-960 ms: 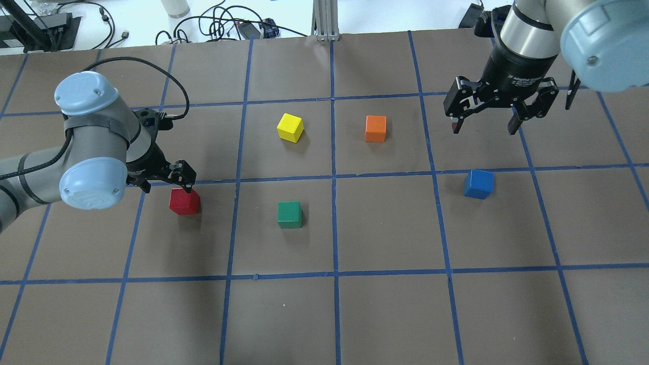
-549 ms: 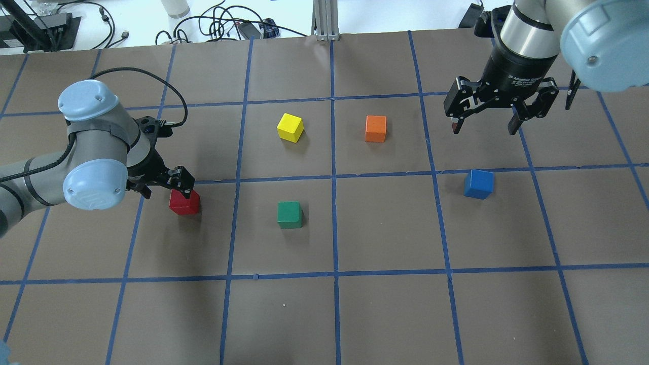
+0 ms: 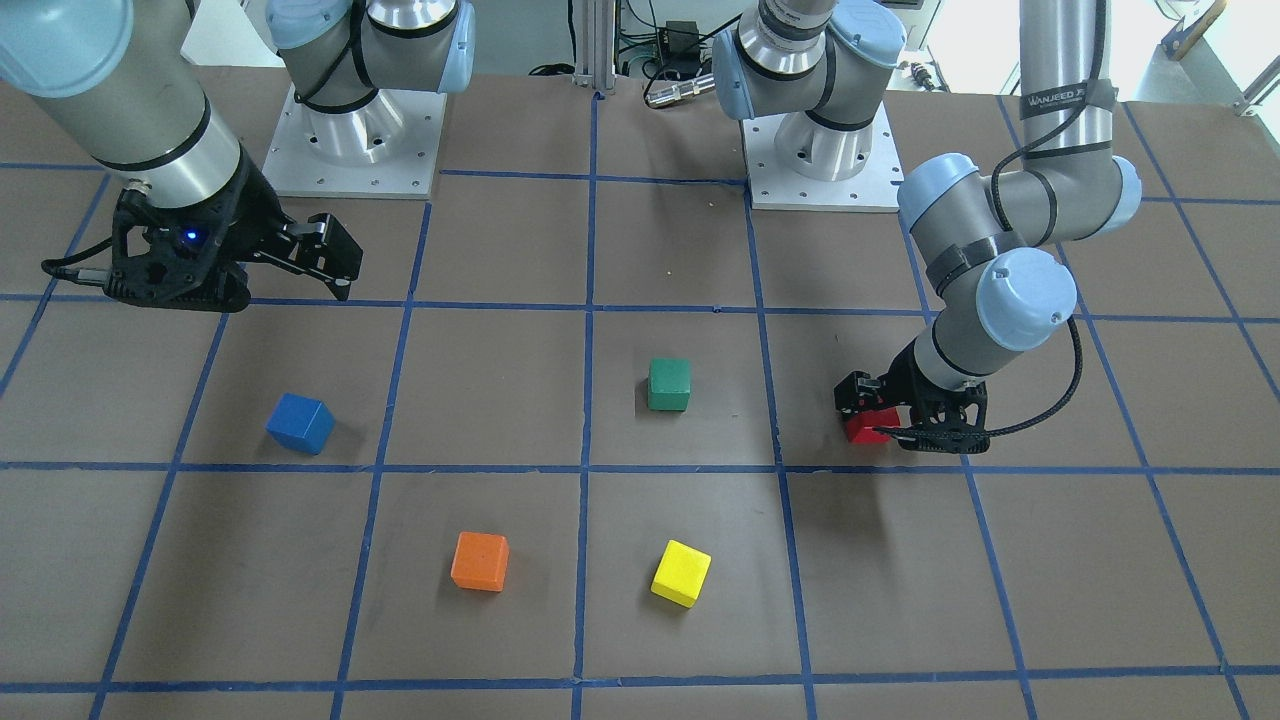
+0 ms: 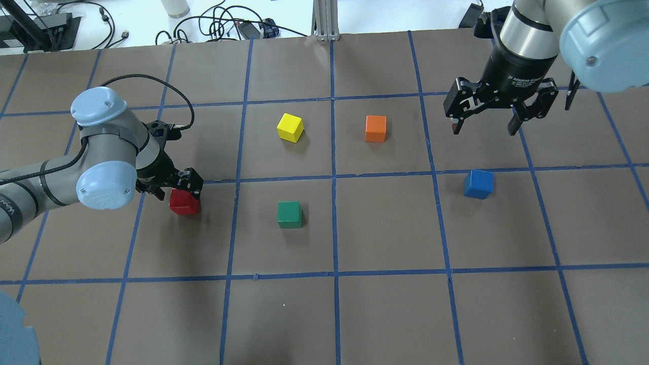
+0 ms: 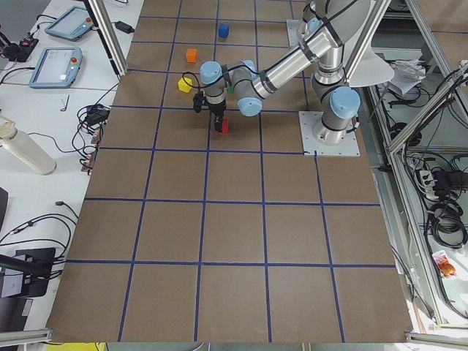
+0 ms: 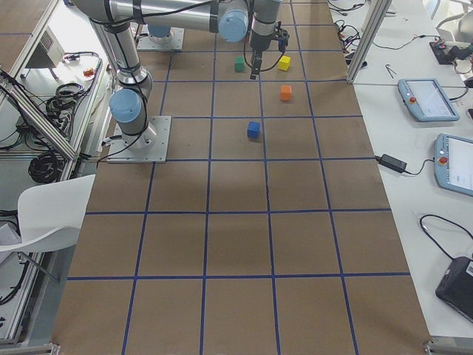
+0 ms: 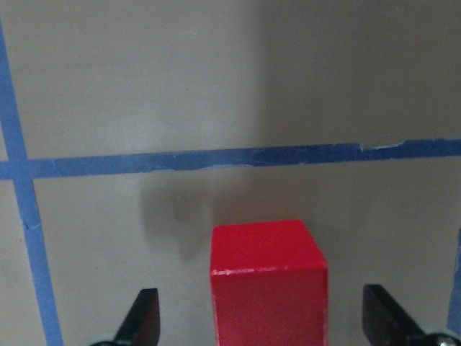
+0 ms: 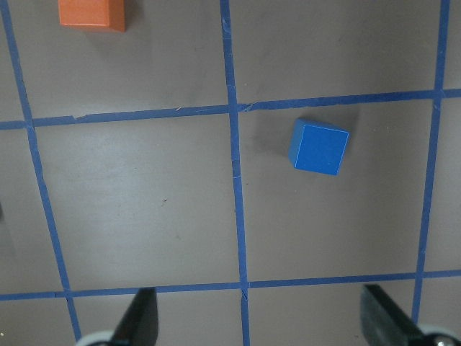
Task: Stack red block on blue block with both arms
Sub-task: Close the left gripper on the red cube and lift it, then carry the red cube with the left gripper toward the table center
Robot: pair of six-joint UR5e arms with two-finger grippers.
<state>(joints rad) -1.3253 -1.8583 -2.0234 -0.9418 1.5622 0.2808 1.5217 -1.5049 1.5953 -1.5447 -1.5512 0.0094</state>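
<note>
The table (image 4: 385,314) is covered in dull brown paper, taped off into a grid of big squares with blue tape that is nicked and wrinkled in spots. The left gripper (image 4: 176,189) is still coming down, a little above the surface, with its two fingers either side of the red block (image 4: 183,203). The left wrist view shows a clear gap on both sides, so the claw is wide and has hold of nothing. The cube sits flat on the paper, just on the robot's side of a tape line. One square over lies a green cube (image 4: 289,214), with a yellow cube (image 4: 290,126) and an orange cube (image 4: 375,128) across the line beyond it. The blue block (image 4: 478,183) rests in a square on the robot's right, close under the same tape line and well apart from the red one. The right gripper (image 4: 484,129) hangs above the table beyond it, fingers spread and empty. Its wrist view shows the blue cube lying ahead of the fingertips, not between them. Both arms rise from metal plates (image 3: 350,140) bolted at the table's edge. Around it are white benches strewn with black cables (image 4: 223,25), two teach pendants (image 6: 427,99), an aluminium post (image 4: 327,20) and a white chair (image 6: 44,214).
</note>
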